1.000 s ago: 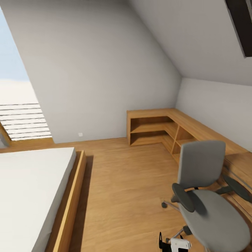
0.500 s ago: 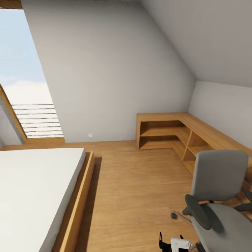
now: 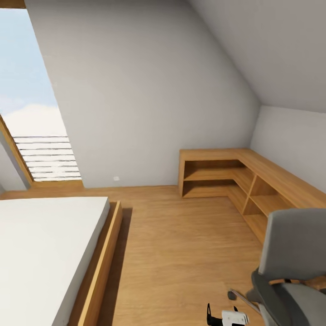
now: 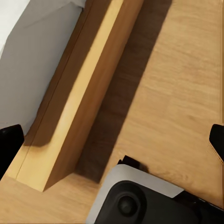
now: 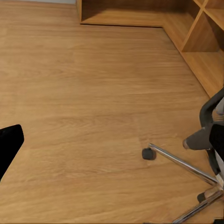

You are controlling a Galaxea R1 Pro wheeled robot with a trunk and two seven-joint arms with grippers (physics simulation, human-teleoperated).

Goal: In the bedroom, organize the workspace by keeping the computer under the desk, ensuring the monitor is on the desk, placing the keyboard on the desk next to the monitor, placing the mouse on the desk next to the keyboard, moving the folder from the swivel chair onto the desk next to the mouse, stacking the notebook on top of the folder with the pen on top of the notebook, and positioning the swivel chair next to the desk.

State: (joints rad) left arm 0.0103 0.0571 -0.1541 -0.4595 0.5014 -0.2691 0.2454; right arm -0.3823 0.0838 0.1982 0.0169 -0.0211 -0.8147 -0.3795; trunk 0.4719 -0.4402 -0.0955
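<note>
The grey swivel chair [image 3: 294,262] stands at the lower right of the head view, cut off by the frame edge. Its backrest faces me and what I see of its seat looks bare. One chair caster [image 5: 148,153] and chrome legs rest on the floor in the right wrist view. My right gripper [image 5: 112,144] is open over bare floor, left of the chair's base. My left gripper [image 4: 112,144] is open too, hanging over the floor beside the wooden bed frame [image 4: 79,102].
A low bed [image 3: 45,253] with a white mattress takes up the left. An L-shaped wooden shelf unit [image 3: 226,174] runs along the far and right walls. Wood floor [image 3: 176,244] lies between them. A slanted window [image 3: 31,113] is at the left. My own base [image 4: 140,200] is below the left gripper.
The whole head view has swung, so the chair and shelf unit sit further right in the picture and more window shows. Nothing in the room has moved and nothing was grasped.
</note>
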